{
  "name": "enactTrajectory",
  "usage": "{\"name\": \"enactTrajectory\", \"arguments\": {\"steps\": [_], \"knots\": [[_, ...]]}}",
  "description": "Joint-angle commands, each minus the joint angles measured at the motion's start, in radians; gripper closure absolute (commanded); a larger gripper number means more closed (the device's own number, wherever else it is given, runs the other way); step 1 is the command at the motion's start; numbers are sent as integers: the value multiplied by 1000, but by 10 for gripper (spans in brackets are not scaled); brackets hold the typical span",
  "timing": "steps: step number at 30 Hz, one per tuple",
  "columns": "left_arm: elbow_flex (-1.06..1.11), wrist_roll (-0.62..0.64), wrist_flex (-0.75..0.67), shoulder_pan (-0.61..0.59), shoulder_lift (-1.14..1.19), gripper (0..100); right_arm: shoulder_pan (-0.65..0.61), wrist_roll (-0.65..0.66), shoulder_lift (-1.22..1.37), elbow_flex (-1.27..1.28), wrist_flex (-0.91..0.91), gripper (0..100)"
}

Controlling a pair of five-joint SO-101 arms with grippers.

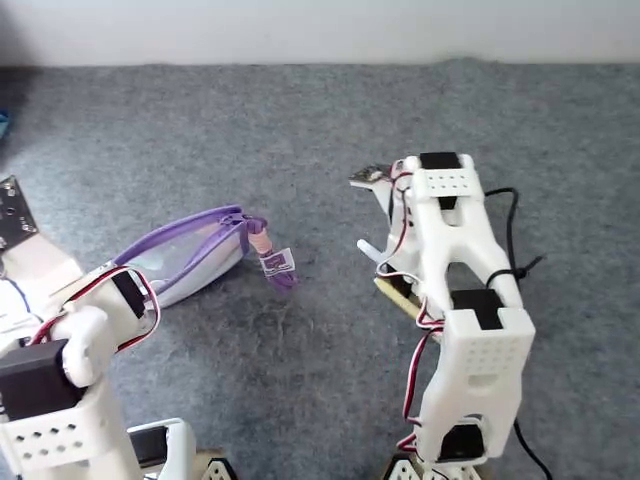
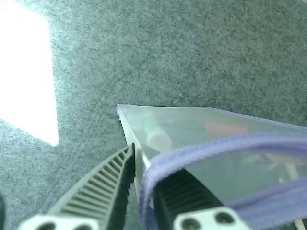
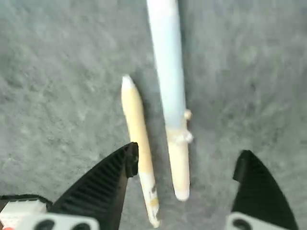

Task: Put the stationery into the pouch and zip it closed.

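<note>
Now it looks like pick-up time. The left gripper (image 2: 139,165) pinches the pouch (image 2: 201,139) edge on the table (image 1: 300,380). The right gripper (image 3: 187,158) hangs wide open over a pencil (image 3: 136,124) and pen (image 3: 168,72); next, grab one.

The pouch (image 1: 185,255) is lying left of the right gripper (image 3: 188,153). A pencil (image 3: 138,139) and a pen (image 3: 169,86) are lying side by side beneath that gripper.

High view: right arm (image 1: 455,250) covers most of the stationery (image 1: 366,246), just ends poke out. Left arm (image 1: 85,335) hides near end of pouch (image 1: 185,255). Small pink/purple thing (image 1: 275,260) at pouch mouth too small to ID. Left wrist view: pouch contents blurred thru clear wall. Right wrist view: pale pen (image 3: 165,62) cut off at top edge
</note>
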Motion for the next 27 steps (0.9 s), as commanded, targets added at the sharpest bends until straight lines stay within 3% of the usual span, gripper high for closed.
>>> {"name": "enactTrajectory", "arguments": {"steps": [1, 9, 13, 24, 27], "knots": [[1, 9, 17, -5, 5, 987, -56, -68, -64, -52, -90, 667], [1, 9, 17, -5, 5, 987, -160, -137, 18, -52, -321, 673], [1, 9, 17, -5, 5, 987, -162, -132, 111, -54, -397, 767], [1, 9, 17, -5, 5, 987, -143, -137, 153, -170, -269, 996], [1, 9, 17, -5, 5, 987, -154, -137, 122, -235, -208, 988]]}}
